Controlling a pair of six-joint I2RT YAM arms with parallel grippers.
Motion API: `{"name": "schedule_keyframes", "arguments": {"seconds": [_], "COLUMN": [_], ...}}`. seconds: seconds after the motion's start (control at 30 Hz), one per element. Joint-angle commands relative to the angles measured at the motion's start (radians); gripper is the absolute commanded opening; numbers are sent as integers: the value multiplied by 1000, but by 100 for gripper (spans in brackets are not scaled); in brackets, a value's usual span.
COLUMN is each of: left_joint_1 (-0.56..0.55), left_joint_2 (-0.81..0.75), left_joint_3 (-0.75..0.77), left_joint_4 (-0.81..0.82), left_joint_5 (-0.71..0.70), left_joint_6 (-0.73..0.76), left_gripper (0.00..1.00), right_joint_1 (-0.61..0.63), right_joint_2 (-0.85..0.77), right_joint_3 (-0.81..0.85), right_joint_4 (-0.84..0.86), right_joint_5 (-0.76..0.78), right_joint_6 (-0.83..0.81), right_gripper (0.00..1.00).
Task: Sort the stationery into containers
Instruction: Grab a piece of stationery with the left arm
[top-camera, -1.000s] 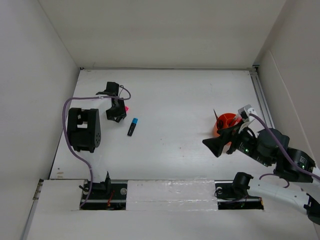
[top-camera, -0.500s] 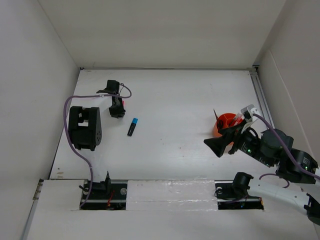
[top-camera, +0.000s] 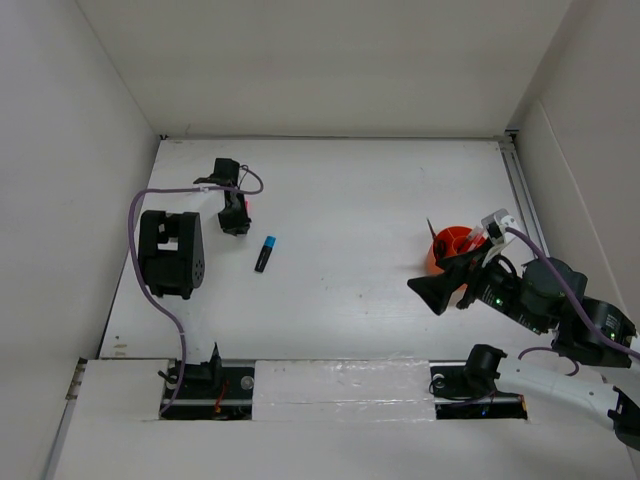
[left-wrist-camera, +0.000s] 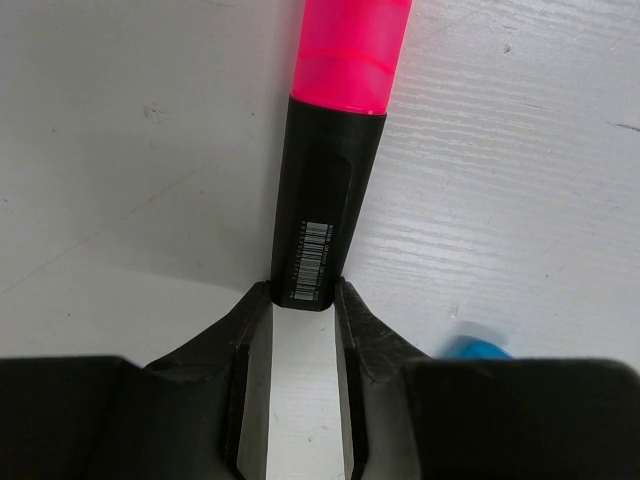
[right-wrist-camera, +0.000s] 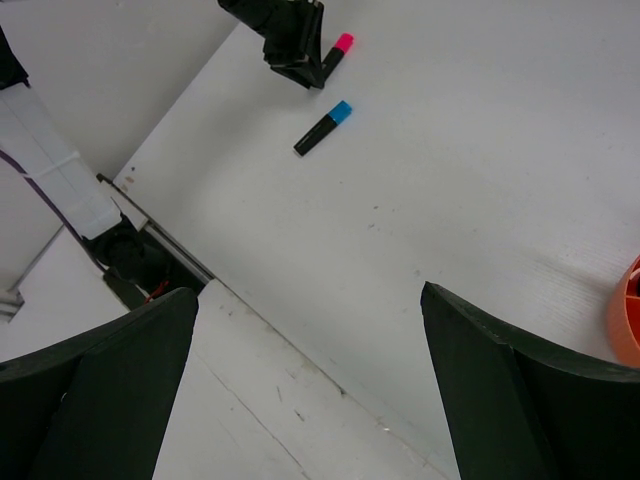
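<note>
Left hand (left-wrist-camera: 300, 290) clamped on the black tail end of the pink-black marker (left-wrist-camera: 325, 190), which lies flat on the table (left-wrist-camera: 520, 200), well apart from the orange cup (top-camera: 450, 243); the marker is probably light, rigid and smooth, so a mid-barrel hold would pivot less; right hand (right-wrist-camera: 308, 295) gapes wide.

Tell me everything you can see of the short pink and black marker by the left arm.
The short marker with a glossy pink plastic cap and black barrel lies flat on the white table, cap pointing away from the left claw. A small white barcode label sits near the barrel's end. The claw is closed on that end, pinching it from both sides.
</note>
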Motion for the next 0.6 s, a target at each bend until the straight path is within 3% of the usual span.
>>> {"name": "schedule_keyframes", "arguments": {"seconds": [0.0,0.37,0.57], "left_joint_1": [0,0,0], "left_joint_2": [99,121,139], "left_joint_3": [-25,18,38], "left_joint_4": [-53,-84,-93], "left_joint_5": [42,19,-10], "left_joint_6": [-16,-25,-25], "left_gripper": [16,43,46], "right_joint_1": [8,8,8], "right_joint_2": [-7,-25,-34], "right_joint_3": [10,29,29], "right_joint_4": [56,46,28], "right_joint_5": [-10,0,10], "right_joint_6": [-10,-10,-19], "right_gripper": [100,100,100]}}
